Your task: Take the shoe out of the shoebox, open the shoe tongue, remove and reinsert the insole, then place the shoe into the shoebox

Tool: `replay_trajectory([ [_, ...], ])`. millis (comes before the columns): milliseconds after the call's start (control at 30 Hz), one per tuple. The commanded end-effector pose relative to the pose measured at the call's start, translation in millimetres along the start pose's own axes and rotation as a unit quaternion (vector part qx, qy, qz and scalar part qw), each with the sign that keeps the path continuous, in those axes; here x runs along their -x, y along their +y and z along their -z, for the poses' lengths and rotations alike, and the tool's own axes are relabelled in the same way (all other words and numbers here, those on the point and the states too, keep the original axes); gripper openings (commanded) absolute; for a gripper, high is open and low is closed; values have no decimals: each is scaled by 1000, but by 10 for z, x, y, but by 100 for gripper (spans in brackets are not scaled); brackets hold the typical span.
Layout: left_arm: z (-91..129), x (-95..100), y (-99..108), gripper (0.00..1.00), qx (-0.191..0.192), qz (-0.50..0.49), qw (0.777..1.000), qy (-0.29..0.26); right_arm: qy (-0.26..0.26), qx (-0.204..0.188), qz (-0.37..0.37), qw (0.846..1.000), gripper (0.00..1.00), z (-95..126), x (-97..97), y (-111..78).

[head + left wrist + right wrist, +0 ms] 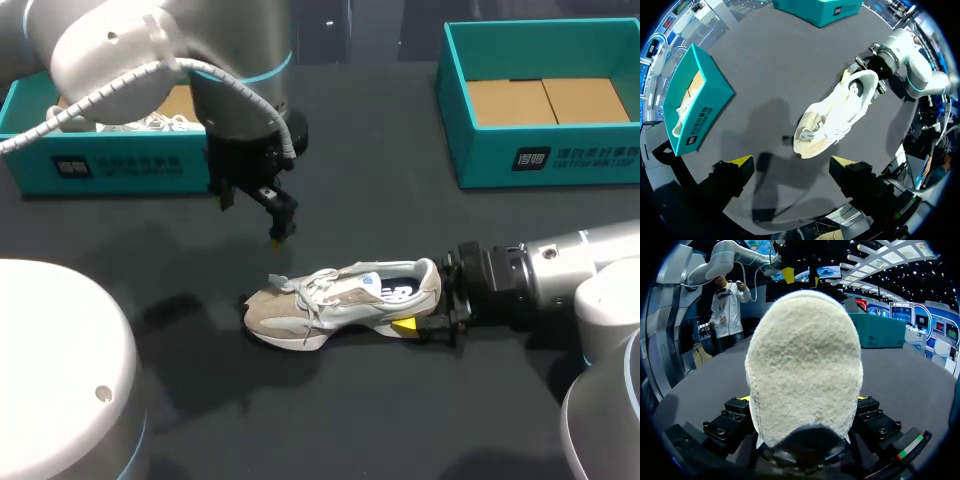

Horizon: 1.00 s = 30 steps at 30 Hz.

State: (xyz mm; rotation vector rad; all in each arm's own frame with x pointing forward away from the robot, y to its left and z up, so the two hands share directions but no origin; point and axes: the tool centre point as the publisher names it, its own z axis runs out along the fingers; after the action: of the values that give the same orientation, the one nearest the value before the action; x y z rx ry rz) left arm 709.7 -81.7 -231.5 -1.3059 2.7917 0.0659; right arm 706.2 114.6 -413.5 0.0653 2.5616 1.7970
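Far left stands a teal cardboard shoebox (120,165); your left jaws hang wide open, empty, above the dark counter (400,180). The pale mesh-and-suede shoe (340,300) sits mid-counter, its heel clamped in your right jaws. Only the right wrist view shows the heel's fuzzy nap.

The heel of a grey and white suede sneaker (805,370) fills your right wrist view.
It covers most of the yellow tips of the right gripper (804,399); in the head view your left arm (150,50) hides part of the teal cardboard shoebox (110,165).
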Motion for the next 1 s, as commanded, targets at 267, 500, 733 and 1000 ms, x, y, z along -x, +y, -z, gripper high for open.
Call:
replay_trajectory([
  [267,-146,-587,-212,100,129,173,976,-26,0,-2,0,1000,0,1,-9,-4],
  [500,-204,-661,-334,100,136,317,936,-75,0,-2,0,1000,0,1,-9,-4],
  [733,-204,-661,-334,100,136,317,936,-75,0,-2,0,1000,0,1,-9,-4],
  [1000,-291,-908,-394,100,161,382,906,-80,0,-2,0,1000,0,1,-9,-4],
])
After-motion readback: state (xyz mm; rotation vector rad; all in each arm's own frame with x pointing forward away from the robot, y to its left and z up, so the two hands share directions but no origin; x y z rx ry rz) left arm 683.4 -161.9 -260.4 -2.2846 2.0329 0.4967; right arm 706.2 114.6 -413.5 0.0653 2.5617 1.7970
